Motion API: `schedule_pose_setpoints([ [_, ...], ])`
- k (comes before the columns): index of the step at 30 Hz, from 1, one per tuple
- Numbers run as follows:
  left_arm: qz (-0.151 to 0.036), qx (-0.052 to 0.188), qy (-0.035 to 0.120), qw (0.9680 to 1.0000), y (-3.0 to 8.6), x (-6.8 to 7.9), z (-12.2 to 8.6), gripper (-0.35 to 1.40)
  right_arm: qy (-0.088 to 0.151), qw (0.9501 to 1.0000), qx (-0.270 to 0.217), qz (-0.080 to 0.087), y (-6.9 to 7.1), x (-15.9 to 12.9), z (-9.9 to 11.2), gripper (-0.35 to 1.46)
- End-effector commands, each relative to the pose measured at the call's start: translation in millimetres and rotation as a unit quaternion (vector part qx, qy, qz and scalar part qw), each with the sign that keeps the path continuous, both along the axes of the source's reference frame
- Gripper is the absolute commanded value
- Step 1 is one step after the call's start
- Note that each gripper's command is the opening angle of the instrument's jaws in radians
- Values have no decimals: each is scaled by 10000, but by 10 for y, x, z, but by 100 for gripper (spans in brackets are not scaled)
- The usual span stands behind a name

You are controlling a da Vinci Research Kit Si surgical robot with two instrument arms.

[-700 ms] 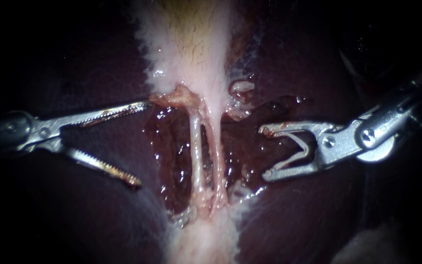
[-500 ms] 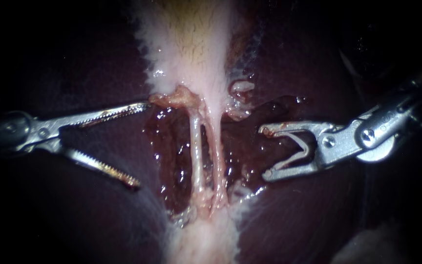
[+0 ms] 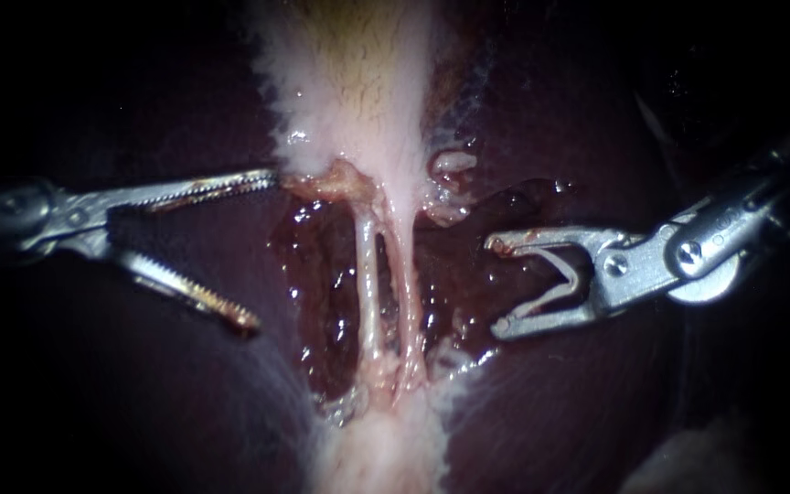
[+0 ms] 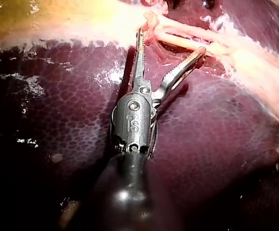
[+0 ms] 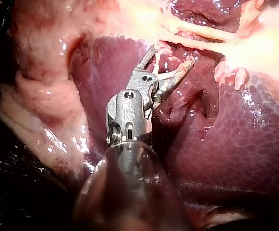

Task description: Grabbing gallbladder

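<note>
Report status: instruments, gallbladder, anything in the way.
Left instrument open, upper tip at gallbladder edge, nothing gripped. Right instrument open, beside the tubes, holding a clip. No obstruction seen.

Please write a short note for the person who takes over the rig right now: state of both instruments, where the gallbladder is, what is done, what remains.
Left instrument: jaws open, holding nothing. One jaw tip is at the lower edge of the gallbladder, the other over the liver.
Right instrument: jaws open, loaded with a clip, beside the two tubes and apart from them.
Done: nothing is gripped yet.
Left: probably bring the left jaws around the gallbladder's edge and shut on it.
</note>
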State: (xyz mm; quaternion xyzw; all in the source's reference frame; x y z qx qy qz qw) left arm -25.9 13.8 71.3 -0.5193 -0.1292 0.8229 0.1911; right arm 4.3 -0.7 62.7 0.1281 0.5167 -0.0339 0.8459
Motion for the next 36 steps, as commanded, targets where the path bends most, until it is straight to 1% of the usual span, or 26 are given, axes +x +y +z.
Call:
schedule_pose_setpoints([
  [1,-42,6,81,10000,5,-5,1,127,0,10000,1,2,0,0,0,50],
  [3,-84,39,149,9998,11,-14,5,122,0,10000,1,2,0,1,0,50],
  [5,-82,21,226,9997,17,-25,11,117,-1,10000,1,3,0,1,0,50],
  [7,-59,10,288,9996,22,-33,17,113,-2,10000,0,5,0,2,0,50],
  [8,-66,9,292,9995,24,-35,20,111,-2,10000,0,5,0,2,0,50],
  [10,-76,-3,375,9993,27,-38,28,103,-1,10000,0,3,0,2,0,50],
  [11,-71,-7,410,9991,27,-37,31,98,-1,10000,0,3,-1,2,-1,50],
  [14,-77,-57,581,9983,25,-32,41,83,7,10000,8,-9,-1,2,-1,50],
  [15,-88,-26,612,9981,25,-30,43,78,7,10000,8,-9,-1,2,-1,50],
  [18,-123,-29,692,9975,27,-24,46,64,7,10000,8,-9,-1,2,-1,50],
  [19,-139,-33,703,9974,27,-22,46,59,7,10000,8,-9,-1,2,-1,50],
  [22,-241,77,742,9969,27,-16,43,48,7,10000,8,-10,-1,2,-1,50],
  [23,-258,80,770,9967,27,-15,41,43,7,10000,8,-10,-1,2,-1,50],
  [29,-357,160,804,9960,28,-9,30,24,7,10000,8,-10,-1,2,-1,50],
  [32,-423,214,823,9955,26,-7,23,6,8,10000,8,-11,-1,2,-1,50],
  [34,-432,254,868,9950,26,-6,21,-8,8,10000,8,-11,-1,2,-1,50],
  [36,-447,289,935,9942,25,-6,19,-29,8,10000,8,-11,-1,2,-1,50],
])
